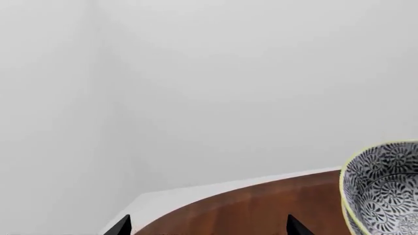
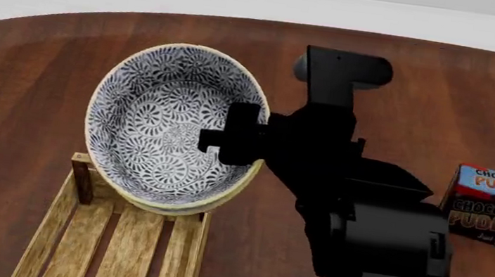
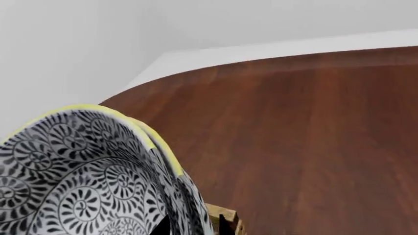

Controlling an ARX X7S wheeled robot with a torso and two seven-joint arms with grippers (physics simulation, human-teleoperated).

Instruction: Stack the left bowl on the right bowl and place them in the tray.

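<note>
Across the round wooden surface (image 2: 443, 85), the step in hand looks like the last one: setting the stacked bowls into the tray (image 2: 116, 243), the slatted light-wood crate at the near left. Only its far end shows, so aim past the raised end bar, not onto it.

The bowls (image 2: 169, 125) are already nested (two yellow rims show one inside the other in the right wrist view) and hang tilted, their lower edge just over that end of the tray. I judge they should be levelled before lowering, or the inner bowl may slide.

The right pincer (image 2: 242, 138) is clamped on the rim at the stack's right side; release only once the base sits flat on the slats.

The left pincer (image 1: 209, 226) stands open and empty, well clear, and need not help.
</note>
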